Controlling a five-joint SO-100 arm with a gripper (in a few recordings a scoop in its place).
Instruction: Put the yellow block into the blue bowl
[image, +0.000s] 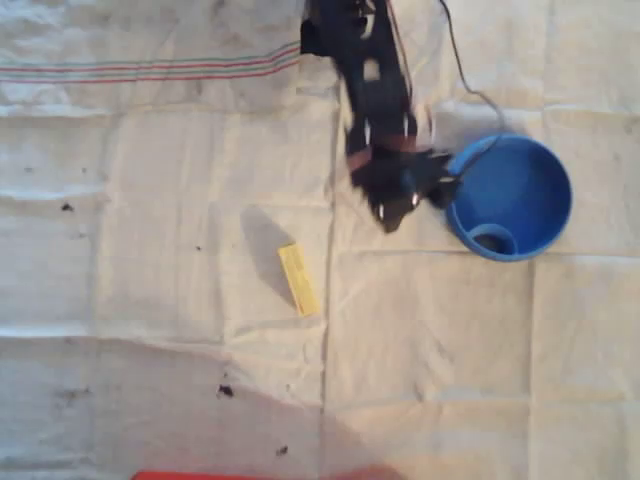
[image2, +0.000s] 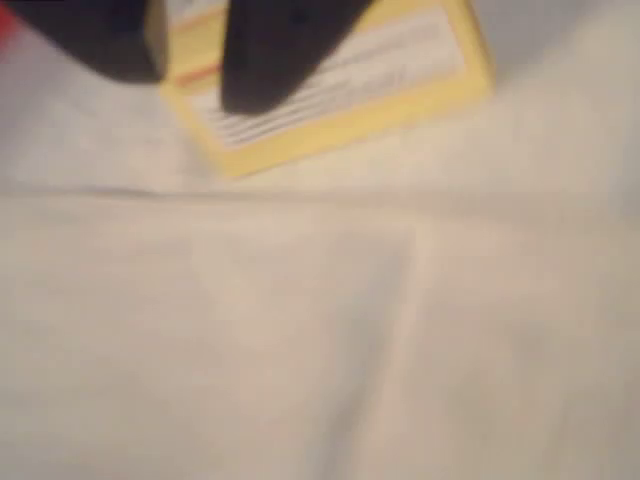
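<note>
The yellow block (image: 298, 280) stands on its long narrow side on the white cloth near the middle of the overhead view, its long side running almost top to bottom. The blue bowl (image: 512, 196) stands at the right with nothing in it. My black gripper (image: 396, 205) hangs blurred just left of the bowl's rim, up and to the right of the block and apart from it. In the wrist view the yellow block (image2: 350, 90) lies at the top, partly behind my two dark fingers (image2: 270, 50). My gripper (image2: 190, 88) is open by a narrow gap and holds nothing.
A creased white cloth (image: 150, 200) with a red-and-green stripe (image: 150, 70) at the top left covers the table. A black cable (image: 470, 90) runs past the bowl's rim to my gripper. A red strip (image: 200, 476) shows at the bottom edge.
</note>
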